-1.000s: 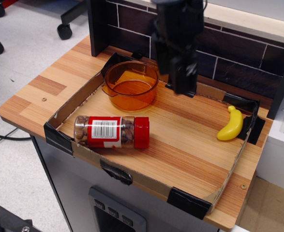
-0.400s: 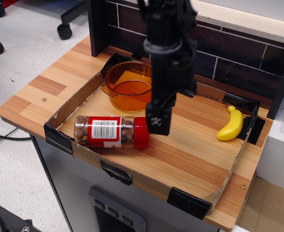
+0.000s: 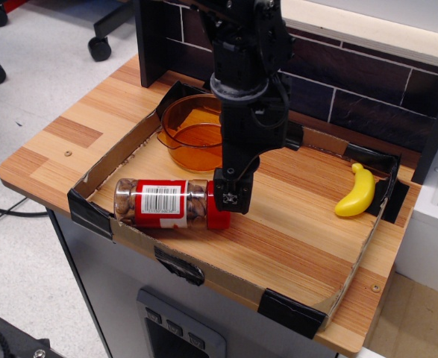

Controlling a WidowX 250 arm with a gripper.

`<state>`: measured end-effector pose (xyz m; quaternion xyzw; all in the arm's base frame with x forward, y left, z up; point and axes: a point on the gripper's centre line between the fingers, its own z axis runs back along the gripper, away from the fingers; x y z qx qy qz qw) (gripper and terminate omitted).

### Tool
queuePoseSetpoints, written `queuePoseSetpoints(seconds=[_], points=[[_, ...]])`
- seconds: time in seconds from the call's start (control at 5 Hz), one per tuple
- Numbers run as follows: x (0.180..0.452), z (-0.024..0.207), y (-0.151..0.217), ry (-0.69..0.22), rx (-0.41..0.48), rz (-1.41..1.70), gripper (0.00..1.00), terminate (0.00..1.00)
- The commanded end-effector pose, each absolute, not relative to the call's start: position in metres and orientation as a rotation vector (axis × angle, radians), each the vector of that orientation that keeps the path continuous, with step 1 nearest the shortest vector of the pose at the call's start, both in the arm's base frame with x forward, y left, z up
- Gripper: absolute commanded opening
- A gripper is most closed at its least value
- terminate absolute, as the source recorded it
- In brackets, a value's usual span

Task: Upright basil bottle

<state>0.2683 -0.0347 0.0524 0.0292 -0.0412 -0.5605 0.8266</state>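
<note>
In the single overhead view, the clear plastic cylindrical spice jar with red screw cap lies on its side near the front left of the shallow cardboard-walled wooden tray, its cap pointing to the right and its brownish contents showing through the wall. The black robot gripper hangs at the cap end, its tip overlapping the red cap; from this angle I cannot tell whether its fingers are spread, pressed together, or pinching the cap, since only one dark block with a small square plate shows. To do this step well, the grip should probably close squarely across the cap or the neck just behind it, then lift that end in an arc while the base pivots on the wood, so the jar does not roll toward the front wall or slip out. The orange transparent measuring cup stands just behind, so the swing needs to stay clear of it; the yellow banana lies well apart at the right. The label is red and white with a barcode; no brand or words are legible.
</note>
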Motion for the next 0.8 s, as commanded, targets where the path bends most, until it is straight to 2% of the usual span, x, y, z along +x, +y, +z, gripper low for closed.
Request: queuePoseSetpoints(seconds=[0.0, 0.6], points=[[0.270, 0.046, -0.020, -0.068, 0.098, -1.157, 1.00, 0.00], [0.267, 0.016, -0.020, -0.018, 0.148, -1.153, 1.00, 0.00]])
